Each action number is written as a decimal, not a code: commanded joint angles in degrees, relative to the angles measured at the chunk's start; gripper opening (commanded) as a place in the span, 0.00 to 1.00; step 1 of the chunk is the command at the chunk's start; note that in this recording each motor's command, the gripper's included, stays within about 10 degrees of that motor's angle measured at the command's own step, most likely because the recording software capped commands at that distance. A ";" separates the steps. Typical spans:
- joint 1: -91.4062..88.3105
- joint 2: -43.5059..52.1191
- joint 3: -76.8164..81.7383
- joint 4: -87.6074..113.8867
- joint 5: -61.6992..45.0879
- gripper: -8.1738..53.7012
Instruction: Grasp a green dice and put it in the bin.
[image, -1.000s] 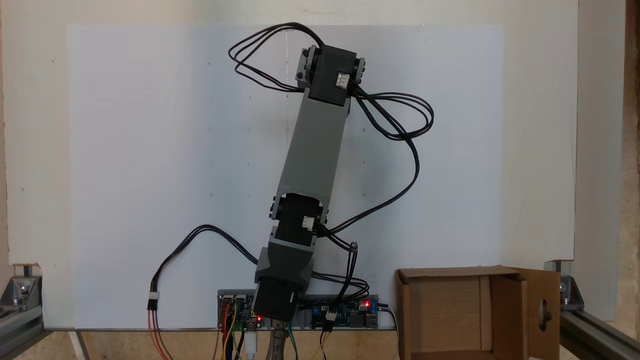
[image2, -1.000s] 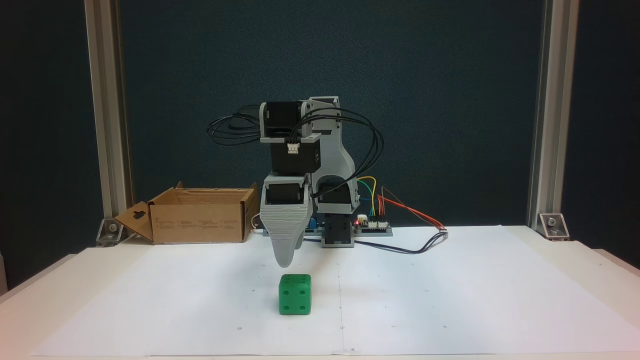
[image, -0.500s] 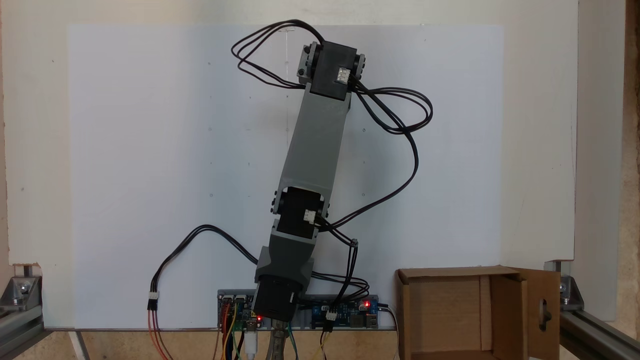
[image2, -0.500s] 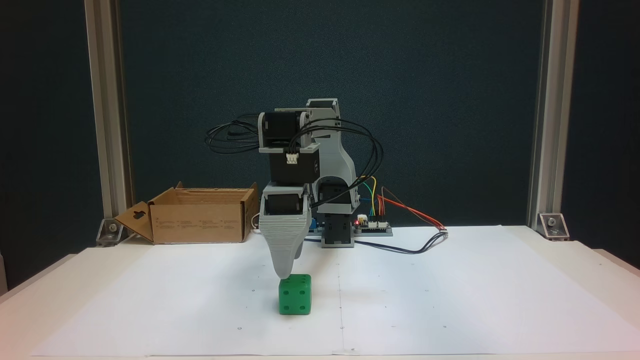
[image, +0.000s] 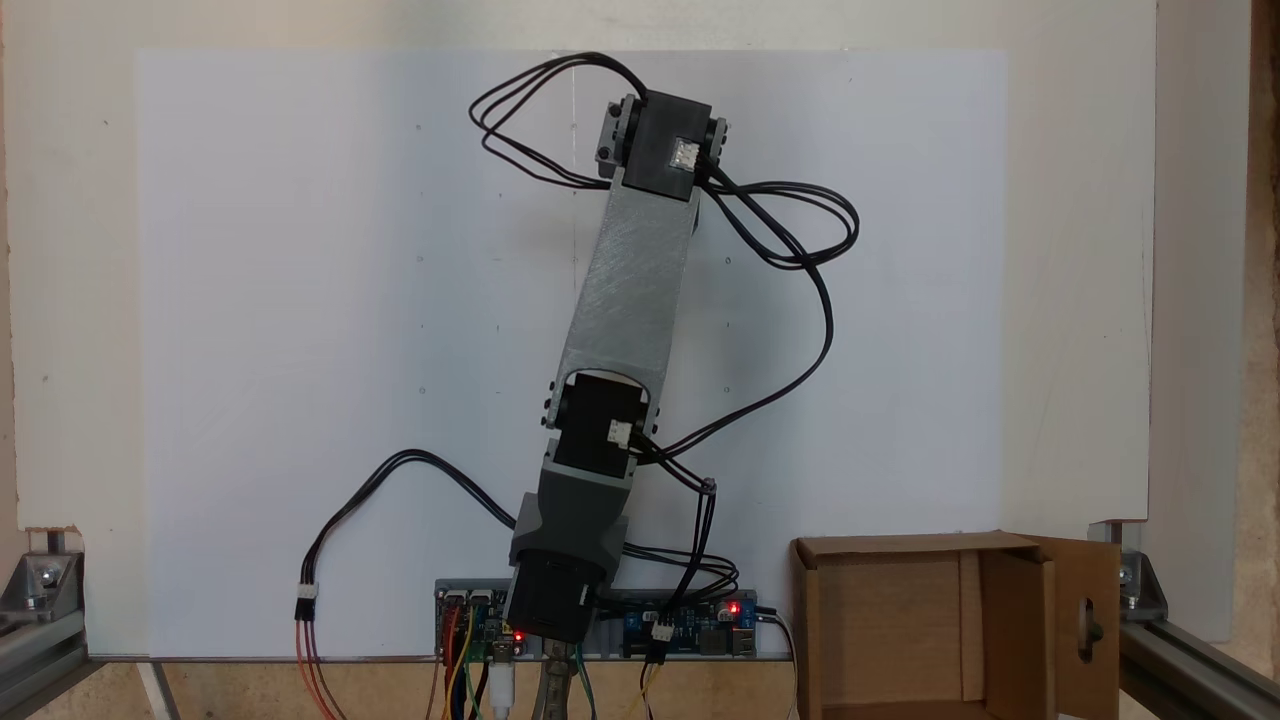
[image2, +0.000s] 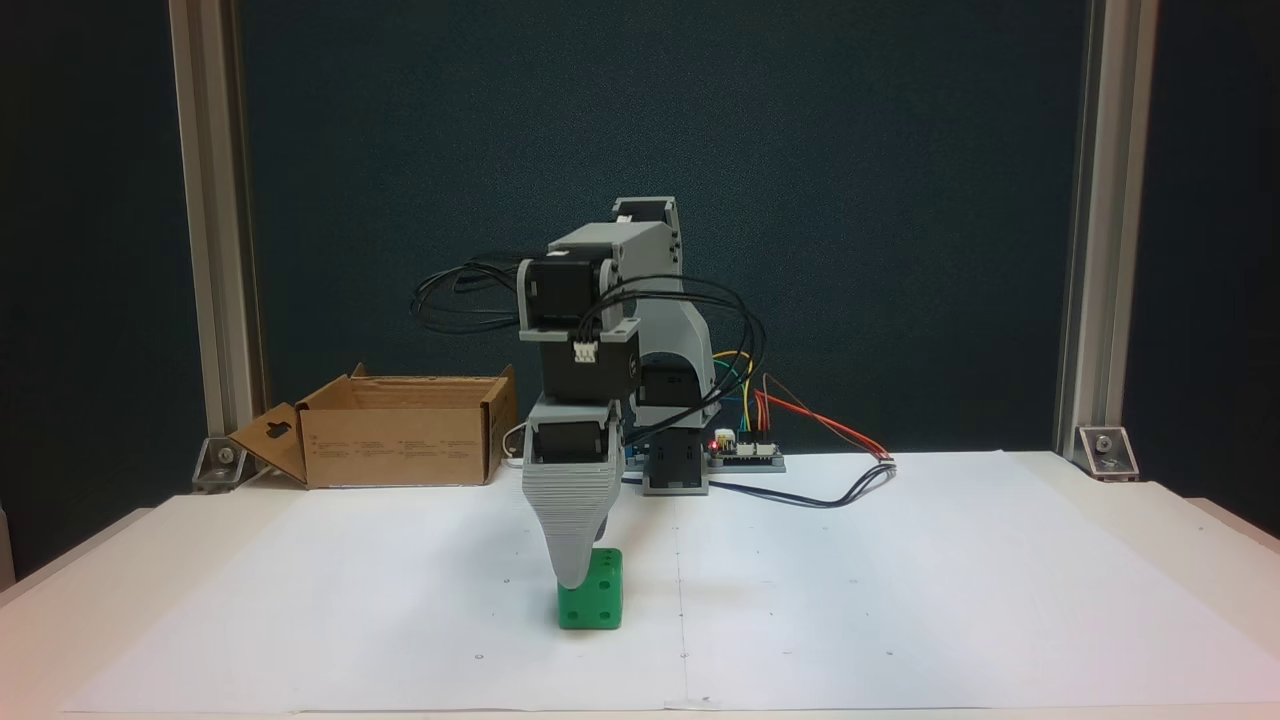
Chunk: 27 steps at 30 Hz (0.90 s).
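Fixed cameras look at the scene from the front and from above. Nearest the front camera, the green dice (image2: 598, 602) sits on the white paper sheet (image2: 850, 600) that covers the desk (image2: 1180, 525). The jaws (image2: 573, 575) point straight down at it, and their grey tip overlaps the dice's upper left part (only one tip shows, the other lies behind it, so I cannot tell whether they are spread or pinching the dice). Behind them the grey and black arm (image2: 585, 350) rises with loops of black cable (image2: 455, 300). From above, the arm (image: 630, 300) stretches across the paper and covers the dice. Farther back stand the circuit boards (image2: 745, 448) with coloured wires, and the bin (image2: 400, 430), well apart from the dice, at the left rear corner.
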 joint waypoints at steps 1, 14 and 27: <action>0.26 0.88 0.00 -0.97 -3.25 0.85; 0.62 0.88 4.83 -6.77 -3.08 0.84; 0.53 0.79 6.50 -8.88 -3.08 0.82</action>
